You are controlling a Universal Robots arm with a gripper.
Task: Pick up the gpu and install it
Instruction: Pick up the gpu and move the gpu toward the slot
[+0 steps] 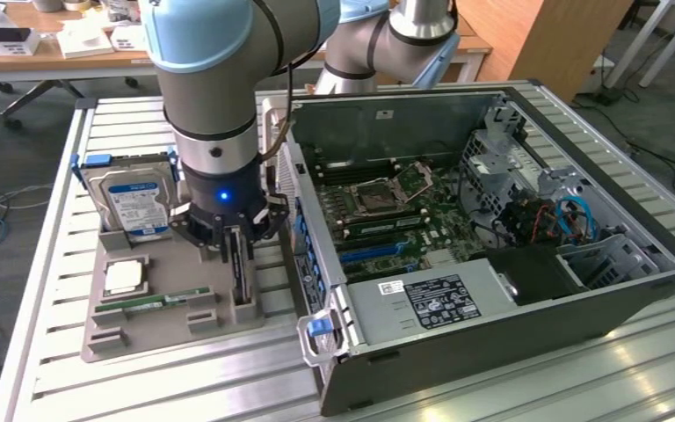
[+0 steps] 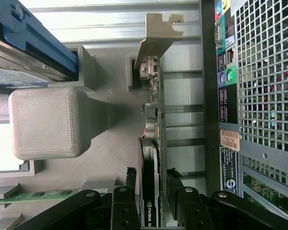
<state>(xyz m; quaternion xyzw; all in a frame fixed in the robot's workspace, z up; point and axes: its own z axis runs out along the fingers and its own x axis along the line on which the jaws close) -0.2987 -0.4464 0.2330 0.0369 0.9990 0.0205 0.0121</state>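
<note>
The gpu (image 1: 242, 280) is a thin dark card standing on its edge in a slot of the grey holder tray (image 1: 173, 330), close to the open computer case (image 1: 490, 264). My gripper (image 1: 235, 255) has come straight down over it. In the wrist view the gpu (image 2: 152, 110) runs away from me, with its silver bracket (image 2: 156, 38) at the far end. My gripper (image 2: 151, 175) is open and straddles the card's near end. One black finger (image 2: 130, 177) stands on each side, and a thin gap shows beside the card.
On the same tray stand a silver hard drive (image 1: 136, 202) with a blue-white label, a CPU (image 1: 124, 277) and a green memory stick (image 1: 156, 301). The case lies on its side with the motherboard (image 1: 396, 211) exposed. Its rear panel (image 2: 225, 86) runs close beside the card.
</note>
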